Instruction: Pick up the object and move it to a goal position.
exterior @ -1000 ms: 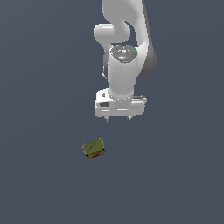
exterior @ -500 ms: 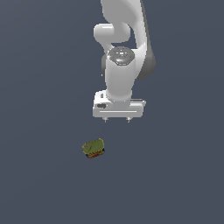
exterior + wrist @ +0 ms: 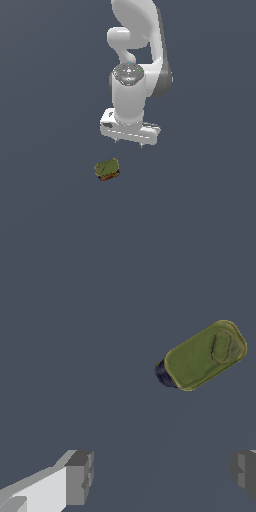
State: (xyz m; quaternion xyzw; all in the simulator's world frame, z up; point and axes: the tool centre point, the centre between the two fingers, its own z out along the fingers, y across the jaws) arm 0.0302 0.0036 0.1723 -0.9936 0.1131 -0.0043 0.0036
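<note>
The white Franka arm's two-fingered pincer (image 3: 129, 142) hangs above the plain dark slate-grey floor (image 3: 45, 210) with its fingers pointing straight down and set wide apart, gripping nothing; in the wrist view the pincer (image 3: 162, 476) shows as two grey finger pads (image 3: 80, 476) at the picture's edge with a broad stretch of bare floor (image 3: 75, 346) between them. The small boxy can with rounded corners, olive-green top and dark blue label (image 3: 106, 169) lies on the floor below the pincer and off to one side of it, toward the exterior view's left and nearer that camera, clear of both fingertips and touching neither. In the exterior view a strip of red and yellow marking shows along the can's lower side. From the wrist camera the same can (image 3: 204, 356) is seen from above: its olive-green top faces up, bearing an oval raised outline near one end, and a sliver of the dark blue side shows at the other end. Its long axis lies turned at a slant to the line joining the two fingers, and it sits outside the gap between them, ahead of the pincer and not under it.
</note>
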